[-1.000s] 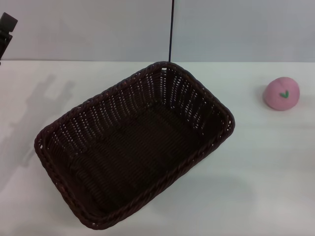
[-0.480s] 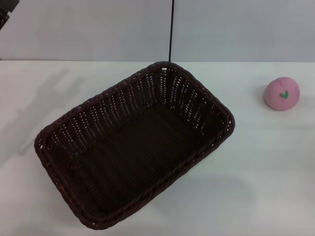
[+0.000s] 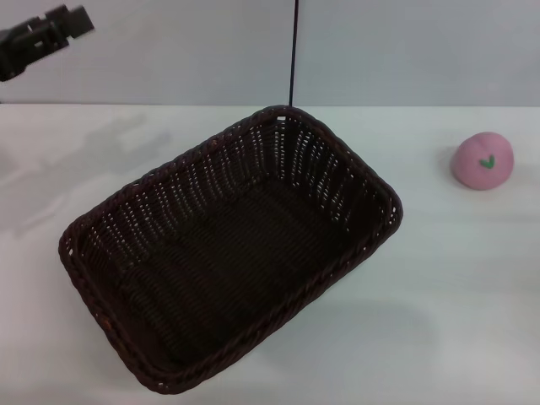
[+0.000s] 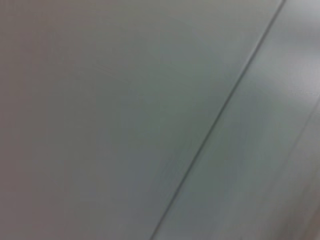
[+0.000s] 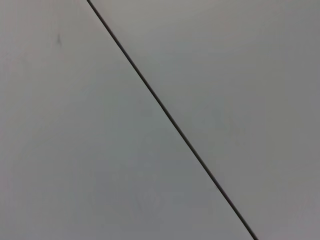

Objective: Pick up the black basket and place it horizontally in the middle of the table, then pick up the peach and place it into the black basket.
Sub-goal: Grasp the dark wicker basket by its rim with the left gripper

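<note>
On the plain white flat tabletop (image 3: 472,295), seen from the head camera, the large rectangular woven wicker basket (image 3: 228,249), a very dark brown-black with rounded corners and a braided rim, sits open side up and turned at a diagonal, one short end toward the near left and the other toward the far middle of the table. Its walls show see-through gaps between the weave, and its floor is bare. The small round pink peach (image 3: 483,160), marked with a tiny green leaf, rests on the table well apart from the basket, off to the robot's right and toward the far side, touching nothing but the tabletop. The left gripper (image 3: 42,38), a black piece at the upper left corner of the head view, hangs high above the far left part of the table, well apart from both basket and peach, with a faint shadow on the white surface beneath it; it holds nothing that can be seen, and whether its fingers are spread or closed cannot be told. The right gripper does not appear in the head view. Both wrist views show only a pale grey wall panel (image 5: 225,60) crossed by a thin dark seam (image 5: 172,120), with no fingers in sight.
</note>
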You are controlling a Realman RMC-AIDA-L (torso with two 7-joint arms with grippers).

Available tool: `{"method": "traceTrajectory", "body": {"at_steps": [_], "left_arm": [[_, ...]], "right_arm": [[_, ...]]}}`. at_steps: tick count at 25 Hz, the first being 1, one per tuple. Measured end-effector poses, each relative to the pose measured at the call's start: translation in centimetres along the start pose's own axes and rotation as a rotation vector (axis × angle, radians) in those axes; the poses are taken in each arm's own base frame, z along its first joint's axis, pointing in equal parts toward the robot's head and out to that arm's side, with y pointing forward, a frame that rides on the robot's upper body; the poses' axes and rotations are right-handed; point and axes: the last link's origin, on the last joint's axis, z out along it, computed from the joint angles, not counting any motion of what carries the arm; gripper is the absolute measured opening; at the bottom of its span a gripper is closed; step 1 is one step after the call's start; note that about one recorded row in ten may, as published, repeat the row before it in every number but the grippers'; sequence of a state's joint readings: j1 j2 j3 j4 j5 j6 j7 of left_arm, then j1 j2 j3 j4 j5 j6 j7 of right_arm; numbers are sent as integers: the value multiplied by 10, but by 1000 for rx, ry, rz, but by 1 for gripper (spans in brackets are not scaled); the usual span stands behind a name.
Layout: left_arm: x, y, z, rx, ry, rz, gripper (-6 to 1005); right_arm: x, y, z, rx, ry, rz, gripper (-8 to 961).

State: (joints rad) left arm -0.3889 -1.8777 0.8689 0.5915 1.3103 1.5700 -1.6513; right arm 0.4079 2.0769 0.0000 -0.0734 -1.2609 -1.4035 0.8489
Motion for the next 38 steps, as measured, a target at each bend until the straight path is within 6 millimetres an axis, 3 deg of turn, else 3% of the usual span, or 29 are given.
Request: {"method": "traceTrajectory", "body": {"at_steps": [2,7,8,9,13,15,18,25,38], "left_arm": [[12,-1,4,-2,-101,17,740],[16,-1,7,-2,-134,22,733],[43,9,27,26,-356,85,731],[49,12,32,35,-402,100,730],[49,12,32,35,-402,100,724],[63,23,53,84,-569,135,721],[67,28,61,122,-645,160,716],[67,42,72,201,-831,239,706],[27,50,102,229,-1080,306,686]], "right_arm": [[0,0,0,0,0,0,444],[0,0,0,0,0,0,445],[0,0,0,0,1,1,445],[0,0,0,0,1,1,445],[1,-1,-2,5,2,1,445],[1,-1,-2,7,3,1,445],[1,-2,-3,13,8,1,445],[3,-4,-1,25,21,1,445],[7,-4,4,38,41,4,445]]}}
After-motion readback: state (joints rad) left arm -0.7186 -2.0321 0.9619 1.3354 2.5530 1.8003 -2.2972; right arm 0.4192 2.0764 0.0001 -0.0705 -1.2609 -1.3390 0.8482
